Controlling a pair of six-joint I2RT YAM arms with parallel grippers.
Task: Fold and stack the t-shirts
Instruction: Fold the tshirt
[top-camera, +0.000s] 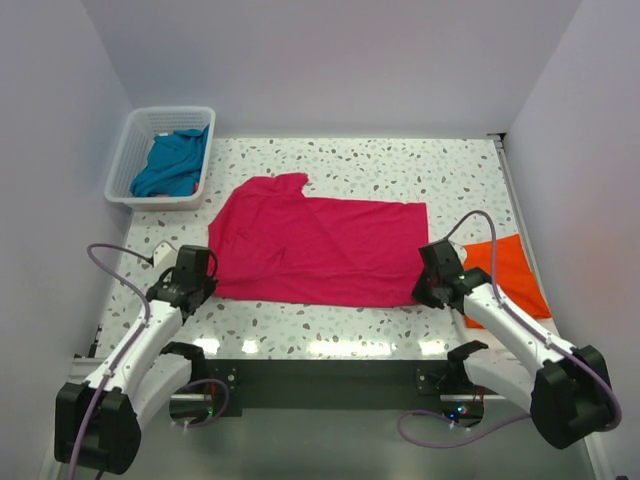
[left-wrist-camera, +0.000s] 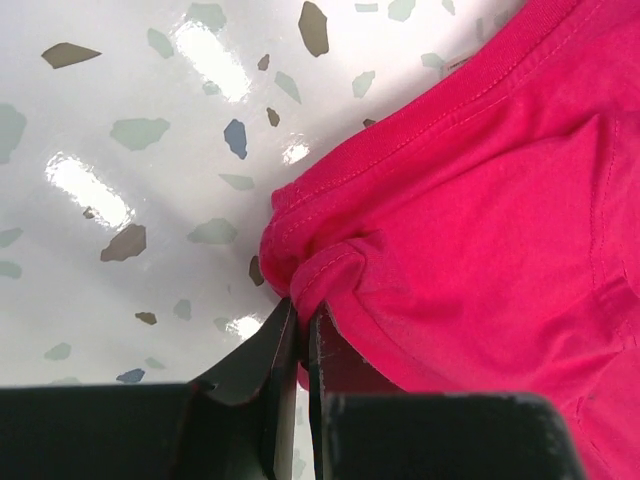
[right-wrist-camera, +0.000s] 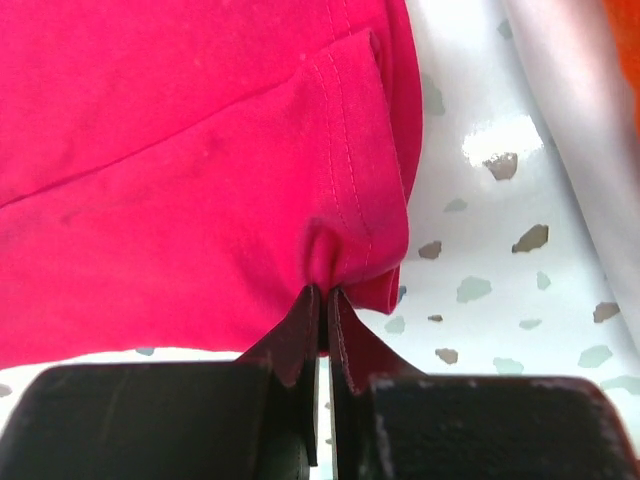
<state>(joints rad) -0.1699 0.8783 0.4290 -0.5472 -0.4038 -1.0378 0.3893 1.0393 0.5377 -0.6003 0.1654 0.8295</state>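
Note:
A crimson-pink t-shirt lies spread across the middle of the table. My left gripper pinches the shirt's near-left corner; in the left wrist view the left gripper is shut on a bunched fold of the pink cloth. My right gripper holds the near-right corner, and up close the right gripper is shut on the puckered hem of the pink shirt. An orange t-shirt lies folded at the right. A teal-blue t-shirt sits in the basket.
A white lattice basket stands at the back left corner. White walls close in the table on the left, back and right. The speckled tabletop shows behind the pink shirt, and a metal rail runs along the near edge.

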